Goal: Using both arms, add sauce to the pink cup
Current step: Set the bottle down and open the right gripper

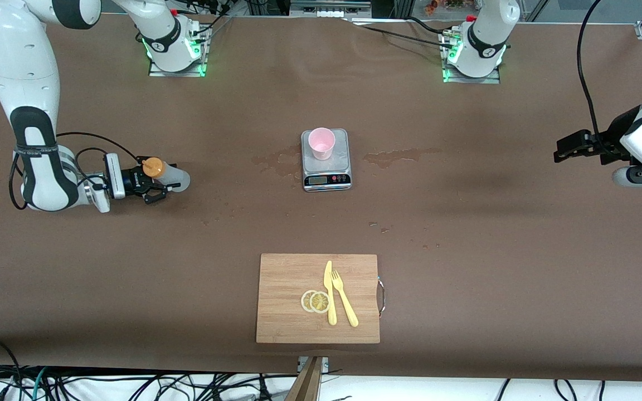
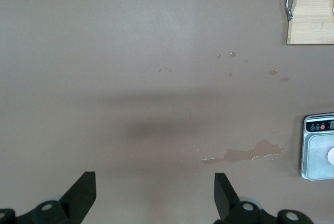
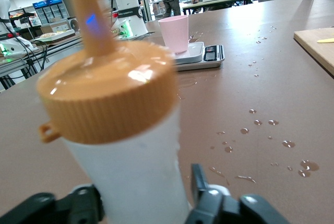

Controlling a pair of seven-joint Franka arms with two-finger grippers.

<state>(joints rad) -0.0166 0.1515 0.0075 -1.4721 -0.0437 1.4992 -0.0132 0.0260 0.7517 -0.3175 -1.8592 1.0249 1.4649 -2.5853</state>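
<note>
- The sauce bottle (image 1: 169, 177) stands on the table (image 1: 466, 234) toward the right arm's end, well apart from the pink cup (image 1: 321, 142).
- The right end effector (image 1: 156, 189) is at the bottle, a finger on either side of its whitish body below the orange cap (image 3: 107, 91). The fingers (image 3: 201, 182) look parted around the body, and I cannot tell whether they press on it.
- The left end effector (image 2: 154, 192) hangs over bare table at the left arm's end with its fingers spread wide and nothing between them; that arm waits.
- The pink cup sits on the steel scale (image 1: 326, 167) at mid-table, off-centre on the plate, upright and open.
- Handling, as I judge it: the bottle looks light and soft-walled, so a hard pinch would dent it and could push sauce out early. The body just under the cap looks the firmest place to hold; the smooth plastic may slip if wet.
- The cup looks light and easy to tip. A nozzle knocking its rim could shift it on the smooth plate, so steadying it low on its wall seems wise.
- The table is covered in a matte brown sheet with drying stains beside the scale and scattered droplets (image 3: 284, 143) between scale and cutting board (image 1: 287, 317).
- The board, nearer the front camera, carries lemon slices (image 1: 316, 301), a yellow knife (image 1: 329, 295) and a fork (image 1: 344, 301).
- In the right wrist view, an office-like room with desks and seated people shows past the table.
</note>
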